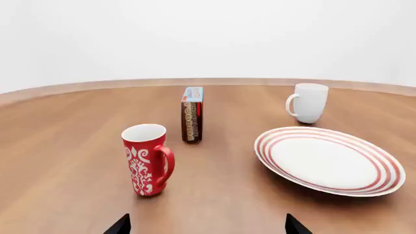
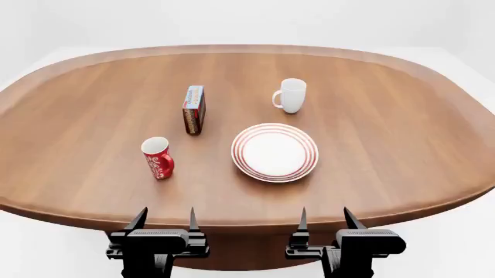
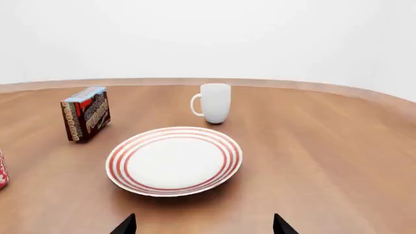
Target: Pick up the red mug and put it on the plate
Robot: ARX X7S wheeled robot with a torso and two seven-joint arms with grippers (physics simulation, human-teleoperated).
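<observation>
Nothing of the job looks begun. Nearest me, both arms hang at the near edge of the wooden table (image 2: 386, 87), short of everything on it. The left gripper (image 2: 164, 219) has its fingers spread apart and empty, and the right gripper (image 2: 324, 217) is the same, wide and holding nothing.

A little farther in, on the robot's left, the red mug (image 2: 157, 157) stands upright on the bare wood, roughly in line with the left gripper. It is a tall, narrow mug, red with white patterned decoration, white inside, its red handle turned toward the plate's side in the left wrist view. Nothing touches it.

The plate (image 2: 275, 152) lies flat near the middle of the table, well apart from the mug, round and white with red rings around the rim, and it carries nothing.

Beyond those, a small snack box (image 2: 193, 109) stands on edge, and a plain white mug (image 2: 291, 95) stands past the plate.

So the reach, the grasp, the lift and the placing all seem left to do.
</observation>
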